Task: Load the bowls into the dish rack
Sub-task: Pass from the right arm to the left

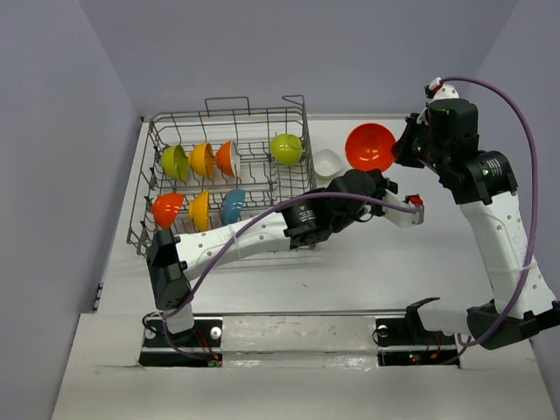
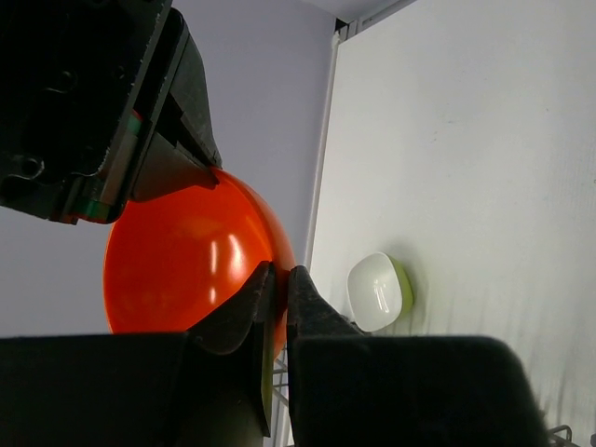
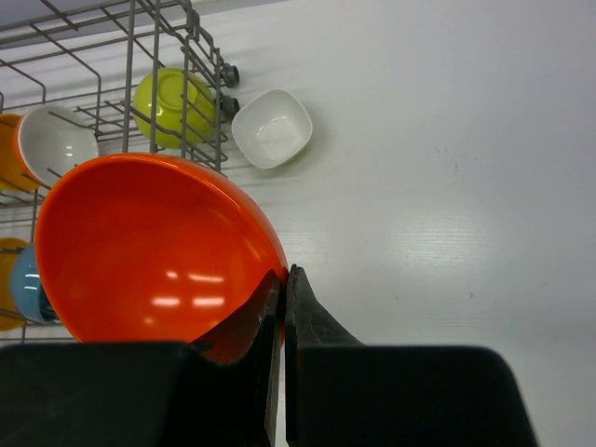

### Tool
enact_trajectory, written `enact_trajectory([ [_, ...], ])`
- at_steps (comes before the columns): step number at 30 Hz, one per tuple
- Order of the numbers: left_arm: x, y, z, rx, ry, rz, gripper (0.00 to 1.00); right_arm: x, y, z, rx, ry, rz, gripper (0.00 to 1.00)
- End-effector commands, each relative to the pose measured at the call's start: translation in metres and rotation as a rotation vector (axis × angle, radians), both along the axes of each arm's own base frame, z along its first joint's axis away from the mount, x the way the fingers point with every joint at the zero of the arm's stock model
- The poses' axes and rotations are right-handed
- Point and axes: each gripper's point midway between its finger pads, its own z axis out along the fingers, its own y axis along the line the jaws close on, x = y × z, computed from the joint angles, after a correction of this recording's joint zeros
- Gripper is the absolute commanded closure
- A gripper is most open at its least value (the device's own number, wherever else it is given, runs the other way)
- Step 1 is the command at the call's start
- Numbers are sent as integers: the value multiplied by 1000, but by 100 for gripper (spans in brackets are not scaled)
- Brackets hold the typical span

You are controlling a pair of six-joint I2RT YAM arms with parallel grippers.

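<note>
A red-orange bowl (image 1: 370, 146) hangs in the air to the right of the dish rack (image 1: 149, 179), tilted on its side. My right gripper (image 1: 401, 147) is shut on its right rim, the edge pinched between the fingers (image 3: 283, 273). From below, my left gripper (image 1: 381, 179) is shut on the lower rim of the same bowl (image 2: 196, 256), one finger on each side of the edge (image 2: 281, 272). A white bowl (image 1: 327, 163) sits on the table just outside the rack's right wall. Several coloured bowls stand on edge inside the rack, among them a lime green one (image 1: 286, 149).
The left arm (image 1: 254, 232) stretches across the table in front of the rack. The rack's right wall (image 3: 191, 84) stands close to the held bowl. A grey wall rises behind the table's far edge (image 2: 328, 140).
</note>
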Motion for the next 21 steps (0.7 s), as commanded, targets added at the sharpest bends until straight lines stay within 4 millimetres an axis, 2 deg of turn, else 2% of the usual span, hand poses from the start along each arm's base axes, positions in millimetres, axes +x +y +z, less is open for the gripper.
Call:
enact_trajectory([
  [1, -2, 0, 6, -14, 9, 15, 85, 6, 5, 55, 76, -174, 0, 99],
  [12, 6, 0, 3, -12, -16, 73, 65, -2, 7, 59, 91, -180, 25, 99],
  [18, 9, -1, 2, -11, -26, 84, 65, -4, 7, 57, 87, -178, 28, 99],
  [21, 9, -2, 4, -18, -31, 89, 75, -4, 6, 56, 84, -178, 24, 99],
])
